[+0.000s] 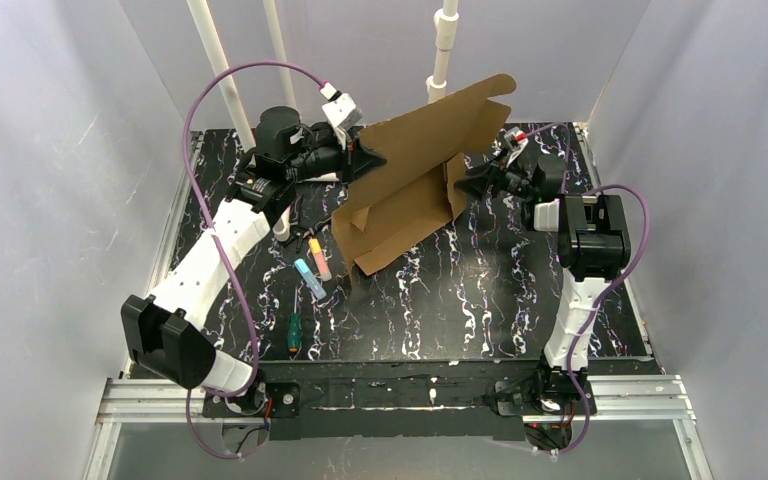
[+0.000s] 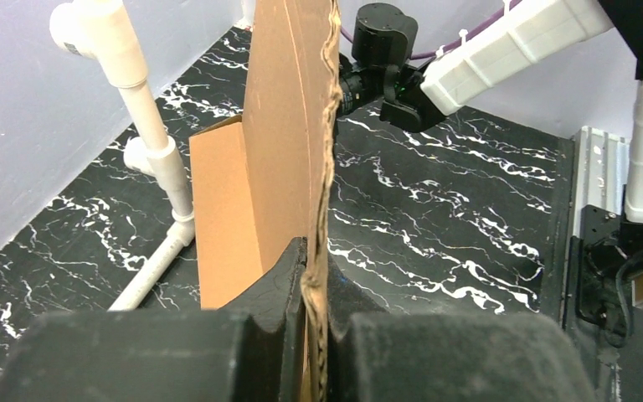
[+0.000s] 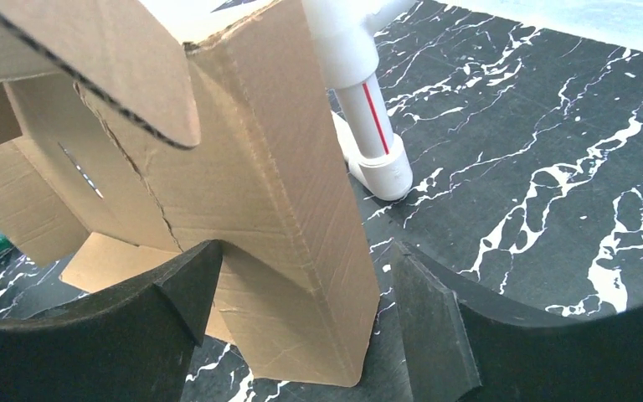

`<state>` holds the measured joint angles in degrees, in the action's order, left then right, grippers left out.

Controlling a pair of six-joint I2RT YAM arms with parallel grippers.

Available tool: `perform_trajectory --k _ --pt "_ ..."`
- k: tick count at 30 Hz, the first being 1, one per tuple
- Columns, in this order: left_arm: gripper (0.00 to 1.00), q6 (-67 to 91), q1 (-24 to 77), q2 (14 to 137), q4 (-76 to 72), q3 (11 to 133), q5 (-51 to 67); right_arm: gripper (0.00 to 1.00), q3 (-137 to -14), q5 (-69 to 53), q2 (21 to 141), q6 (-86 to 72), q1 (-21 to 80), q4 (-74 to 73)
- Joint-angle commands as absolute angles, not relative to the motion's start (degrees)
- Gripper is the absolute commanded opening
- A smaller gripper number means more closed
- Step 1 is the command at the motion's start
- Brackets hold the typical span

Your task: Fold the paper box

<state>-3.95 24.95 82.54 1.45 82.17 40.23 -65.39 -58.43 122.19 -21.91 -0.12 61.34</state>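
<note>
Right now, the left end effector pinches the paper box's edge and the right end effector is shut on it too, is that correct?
Not quite: the right end effector is open, fingers apart around a panel of the paper box, as the right wrist view shows. The left end effector does pinch its edge.

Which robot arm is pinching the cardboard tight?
The left arm's fingers are shut on the paper box at its edge. The right arm's fingers stand wide open, with a flap between them, not squeezing.
</note>
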Motion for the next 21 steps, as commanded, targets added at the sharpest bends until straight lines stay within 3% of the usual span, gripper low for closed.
perform_trajectory --k 1,8,15,21 --pt "0.0 0.39 24.96 80.65 0.84 80.99 44.22 0.82 -65.74 -56.42 121.58 -20.13 1.54 66.27" --pt "0.0 4.52 24.96 80.34 -1.81 80.26 44.9 0.82 -64.64 -53.78 120.86 -9.92 4.13 64.06" --pt "0.0 5.62 24.55 79.99 -1.82 80.03 43.3 0.88 -59.99 -53.78 120.55 -16.49 4.29 79.99" --pt "0.0 7.9 23.95 80.08 -3.14 79.65 43.3 0.89 -58.6 -50.95 119.54 -16.2 4.31 81.49"
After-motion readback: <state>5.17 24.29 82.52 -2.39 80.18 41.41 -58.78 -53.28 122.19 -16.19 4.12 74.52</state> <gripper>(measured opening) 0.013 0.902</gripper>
